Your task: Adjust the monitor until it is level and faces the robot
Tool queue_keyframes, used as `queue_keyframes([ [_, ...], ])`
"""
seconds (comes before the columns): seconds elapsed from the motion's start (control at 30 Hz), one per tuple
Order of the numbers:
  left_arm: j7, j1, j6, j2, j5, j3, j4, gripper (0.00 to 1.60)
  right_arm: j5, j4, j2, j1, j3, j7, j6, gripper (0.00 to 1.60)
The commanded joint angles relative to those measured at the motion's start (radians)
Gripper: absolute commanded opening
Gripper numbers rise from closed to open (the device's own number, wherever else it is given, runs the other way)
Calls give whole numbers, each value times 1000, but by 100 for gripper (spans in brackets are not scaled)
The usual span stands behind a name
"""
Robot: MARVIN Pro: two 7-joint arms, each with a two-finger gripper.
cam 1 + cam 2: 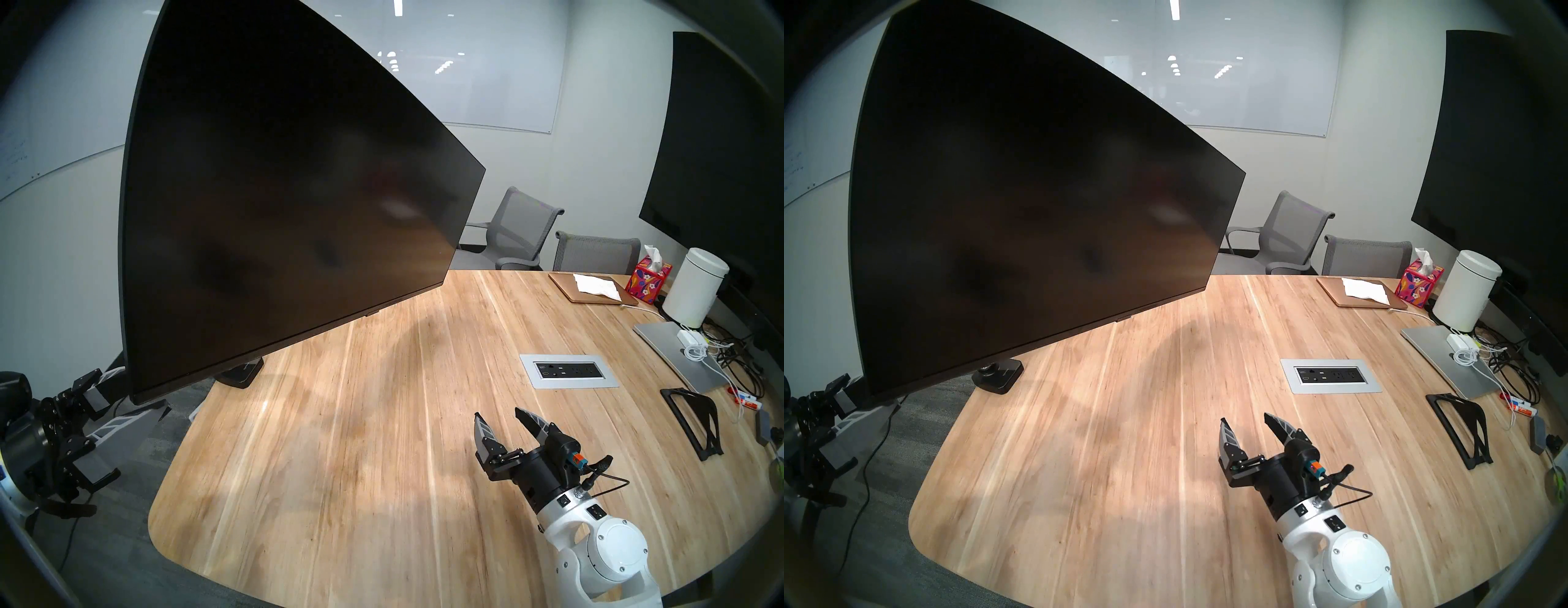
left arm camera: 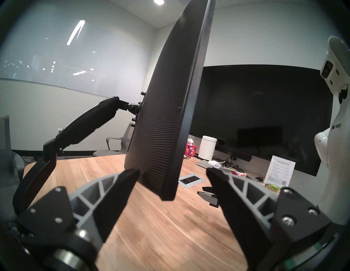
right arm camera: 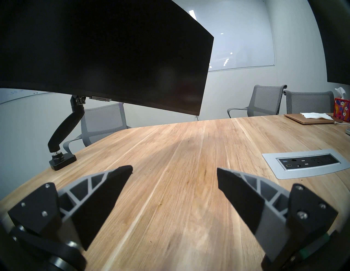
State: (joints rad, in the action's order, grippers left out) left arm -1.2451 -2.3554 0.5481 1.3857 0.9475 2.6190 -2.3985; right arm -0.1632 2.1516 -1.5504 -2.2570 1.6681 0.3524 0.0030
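The monitor (image 1: 275, 191) is a wide black blank screen hanging tilted over the table's left end, with its left side low and its right side high. Its black arm (image 2: 85, 124) runs down to a clamp base (image 1: 242, 373) on the table edge. My left gripper (image 1: 142, 392) is open off the table's left edge, one finger on each side of the monitor's lower left corner (image 2: 166, 195). A gap shows on the screen side. My right gripper (image 1: 497, 412) hovers open and empty over the table (image 1: 339, 446), far from the monitor (image 3: 113, 47).
A large dark wall screen (image 1: 721, 148) fills the right wall. The table's right end holds a power outlet panel (image 1: 568, 370), a silver laptop (image 1: 679, 361), a white canister (image 1: 695, 288), a tissue box (image 1: 647, 280), a black stand (image 1: 695, 420) and cables. Grey chairs (image 1: 522, 233) stand behind.
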Motion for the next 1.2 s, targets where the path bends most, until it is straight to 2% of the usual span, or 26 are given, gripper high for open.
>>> queue_keyframes([
  [0.0,-5,-4,-4,-4,-7,-3,-11,110,2,19,1,2,2,-1,0,160],
  [0.03,-4,-4,-5,-4,-10,-5,-10,110,2,19,1,2,2,-1,0,160],
  [0.07,-3,-4,-4,-5,-11,-6,-10,80,2,19,1,2,2,-1,0,160],
  [0.1,-3,-3,-4,-5,-12,-7,-11,67,2,19,1,2,2,-1,0,160],
  [0.6,6,6,1,-11,-25,-20,-2,65,3,19,1,2,2,-1,0,160],
  [0.8,38,40,12,-36,-30,-28,30,46,3,19,1,2,2,0,0,160],
  [0.87,43,47,15,-40,-30,-28,36,45,3,19,1,2,2,0,0,160],
  [0.9,53,61,20,-52,-28,-28,52,32,3,19,1,2,2,0,0,160],
  [1.03,69,82,25,-66,-29,-25,73,28,3,19,1,2,2,0,0,160],
  [1.17,94,118,34,-95,-31,-17,114,33,3,19,0,2,2,0,-1,160],
])
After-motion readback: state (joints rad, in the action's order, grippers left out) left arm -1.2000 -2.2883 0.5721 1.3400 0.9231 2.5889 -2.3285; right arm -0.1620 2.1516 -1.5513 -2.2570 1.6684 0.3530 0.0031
